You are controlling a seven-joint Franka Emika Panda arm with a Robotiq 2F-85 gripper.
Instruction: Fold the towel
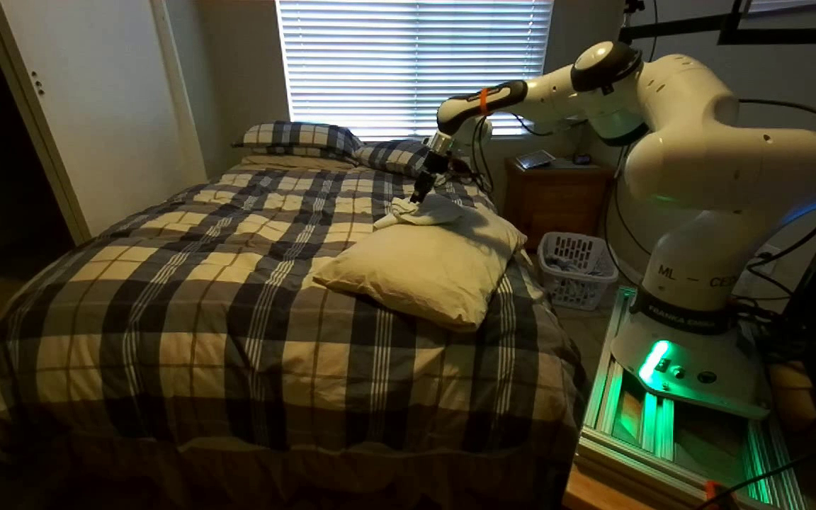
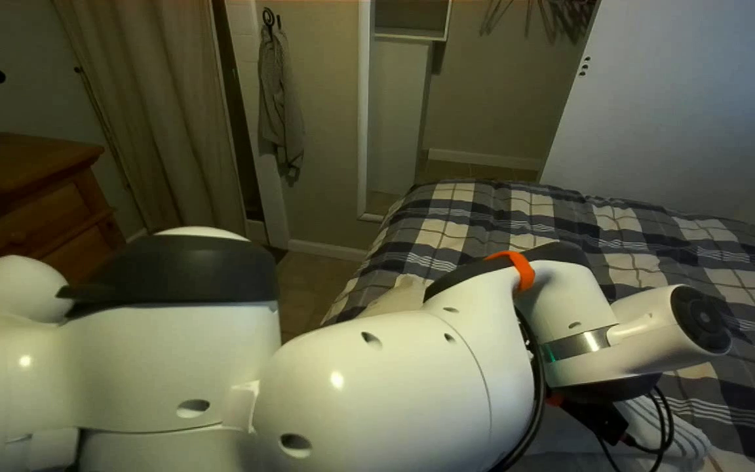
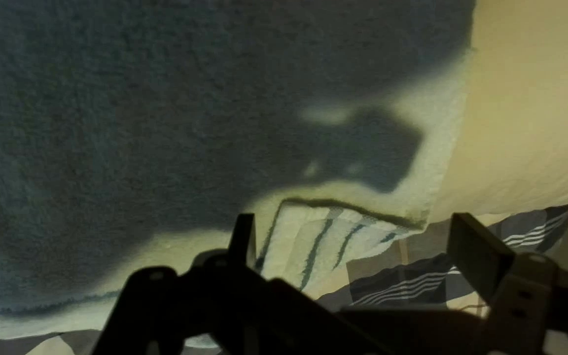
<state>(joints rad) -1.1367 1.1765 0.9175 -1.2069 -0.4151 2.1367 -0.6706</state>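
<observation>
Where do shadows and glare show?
Wrist view: a soft-edged shadow darkens much of the pale striped cloth towel; in an exterior view, bright light glares through the white slatted window blinds; in an exterior view, small glints spot the glossy white robot arm.

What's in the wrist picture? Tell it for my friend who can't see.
Open robot gripper over a pale, mostly shadowed towel with dark stripes near one corner. It overlaps a cream pillow, with plaid bedspread showing beyond.
</observation>
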